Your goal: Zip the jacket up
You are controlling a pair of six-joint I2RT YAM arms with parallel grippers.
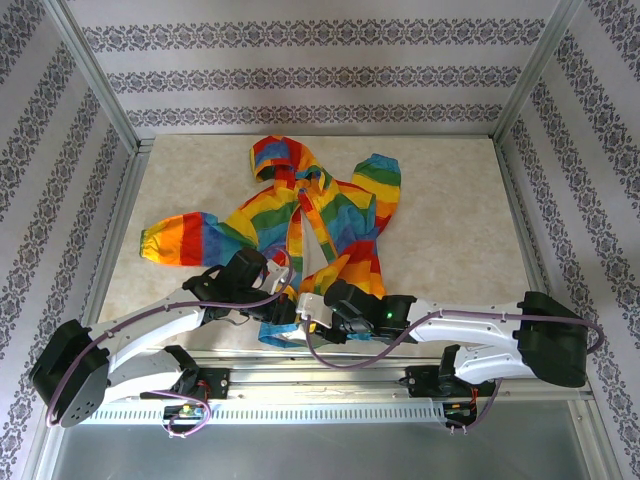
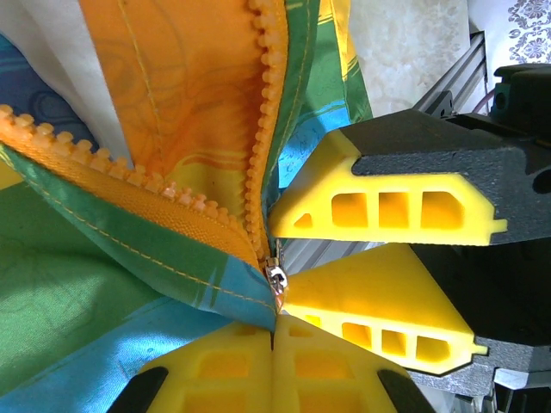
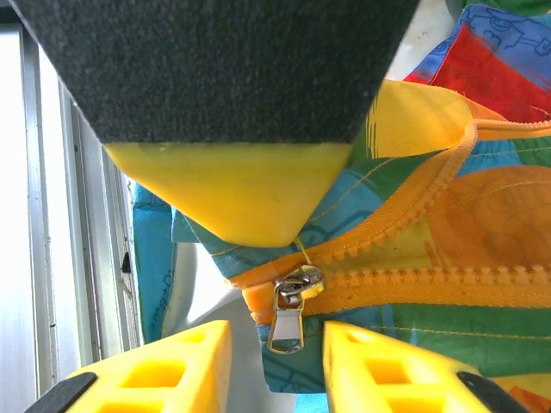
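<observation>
The jacket (image 1: pixel 320 215) lies spread flat on the table (image 1: pixel 450 230) ahead of both grippers. Its hood is at the far end and its hem is nearest to them. Patterned walls (image 1: pixel 300 75) surround the table, and a metal rail (image 1: pixel 330 385) runs just behind the grippers.

The left gripper (image 2: pixel 274 340) is clenched, its yellow fingers pressed together on the jacket's hem directly below the slider (image 2: pixel 275 280). From that slider the two rows of orange zipper teeth (image 2: pixel 267 112) spread apart away from the gripper, with pale lining showing between them.

The right gripper (image 3: pixel 275 331) is released. Its two fingers stand apart with the pull tab (image 3: pixel 286 331) hanging in the gap, and neither pad clearly touches it.

The grippers crowd each other. In the left wrist view, the right gripper's fingers (image 2: pixel 387 206) sit just right of the slider. In the right wrist view, one finger of the left gripper (image 3: pixel 224 189) looms above the slider and blocks the fabric beyond it.

From above, the arms cover the hem, so the grip itself cannot be made out there. Whether the loose zipper end is seated in the slider cannot be told.
</observation>
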